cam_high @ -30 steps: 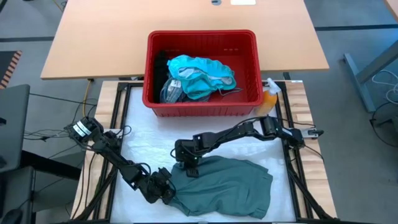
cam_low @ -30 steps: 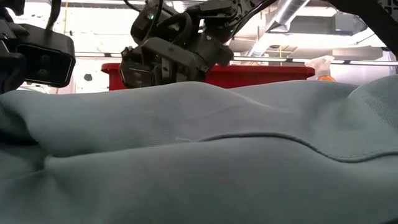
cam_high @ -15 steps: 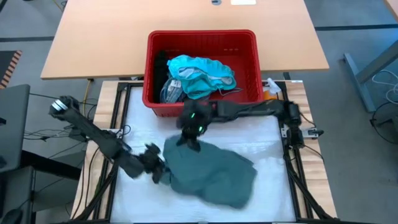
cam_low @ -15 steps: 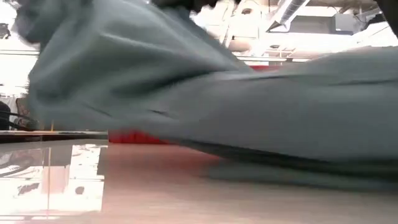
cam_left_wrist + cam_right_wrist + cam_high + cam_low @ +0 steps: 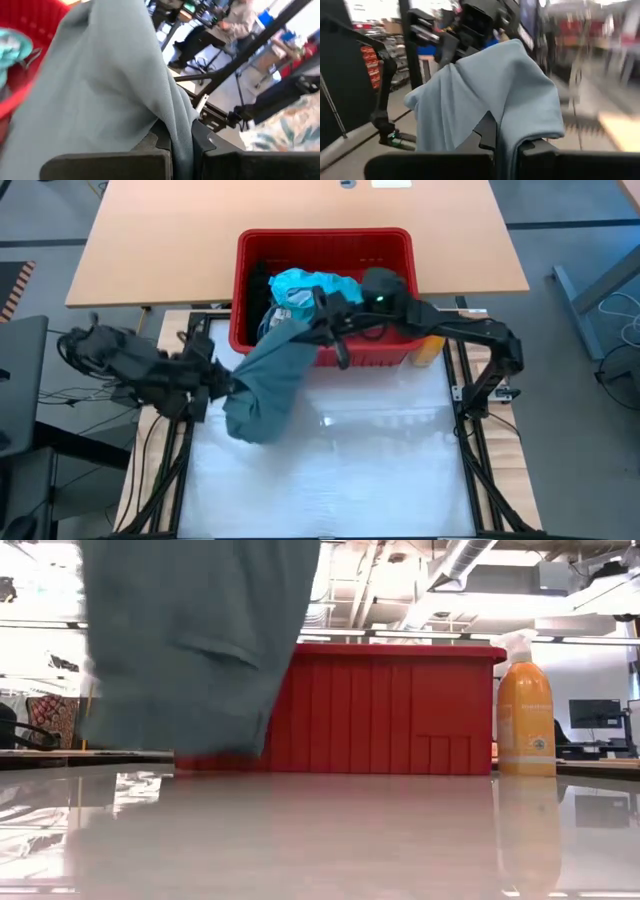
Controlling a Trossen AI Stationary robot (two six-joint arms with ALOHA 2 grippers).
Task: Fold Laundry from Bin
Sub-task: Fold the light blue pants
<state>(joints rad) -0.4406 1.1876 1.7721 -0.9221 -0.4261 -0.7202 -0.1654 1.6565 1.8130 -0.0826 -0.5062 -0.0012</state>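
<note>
The grey-green garment point(image 5: 268, 378) hangs in the air between the two arms, lifted clear of the white desk point(image 5: 330, 470). The left gripper point(image 5: 228, 385) is pinched tight on one edge of it, out over the desk's left side, and the left wrist view shows the cloth drawn down between its dark fingers point(image 5: 197, 142). The right gripper point(image 5: 318, 315) clamps another edge higher up, right at the front wall of the red bin point(image 5: 400, 255), with the fabric draped over its fingers point(image 5: 537, 147) in its own wrist view. From table height the hanging garment point(image 5: 190, 640) covers the bin's left end point(image 5: 400, 710) and blocks most of what lies behind it.

Inside the bin, bright teal laundry point(image 5: 300, 285) is heaped, with something black point(image 5: 258, 285) along its left wall. The right arm reaches across the bin's front right corner. An orange spray bottle point(image 5: 526, 715) stands just beside the bin's right end, on the desk. Beyond the bin lies a bare wooden tabletop point(image 5: 180, 240). A person point(image 5: 240, 20) is seated at a far workstation in the room.
</note>
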